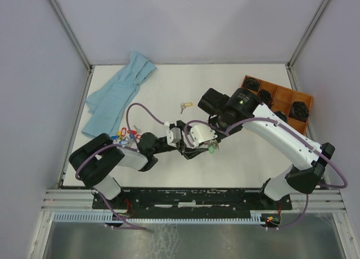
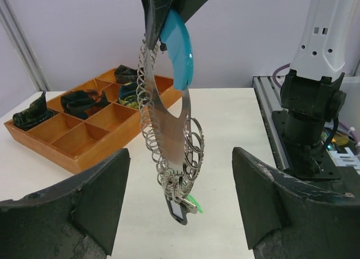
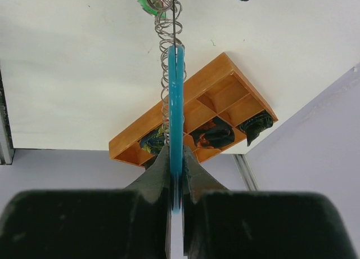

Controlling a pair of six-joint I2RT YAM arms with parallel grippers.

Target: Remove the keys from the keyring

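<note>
Beneath everything, a white table [image 1: 169,84]. At its far left, a rumpled light blue cloth [image 1: 118,95]; at its far right, a compartmented wooden tray [image 1: 278,95] with dark items in several cells. Over the middle, toward the near edge, both arms meeting.

Clamped tight by the right gripper [image 3: 176,157], the light blue sheath [image 2: 179,50] on one stretch of the keyring [image 2: 169,129], holding it up off the table. Hanging down from that grip, a flat silver band strung with many small wire rings.

Spread wide, the left gripper [image 2: 179,174], one finger on either side of the dangling loop and apart from it.

Bunched at the keyring's lowest point, the keys [image 2: 177,208], too tangled to count, one with a green tag [image 2: 195,202].

Loose on the table, a yellow-tagged key [image 1: 185,106] just beyond the grippers, and a red- and blue-tagged cluster [image 1: 126,134] beside the left arm.
</note>
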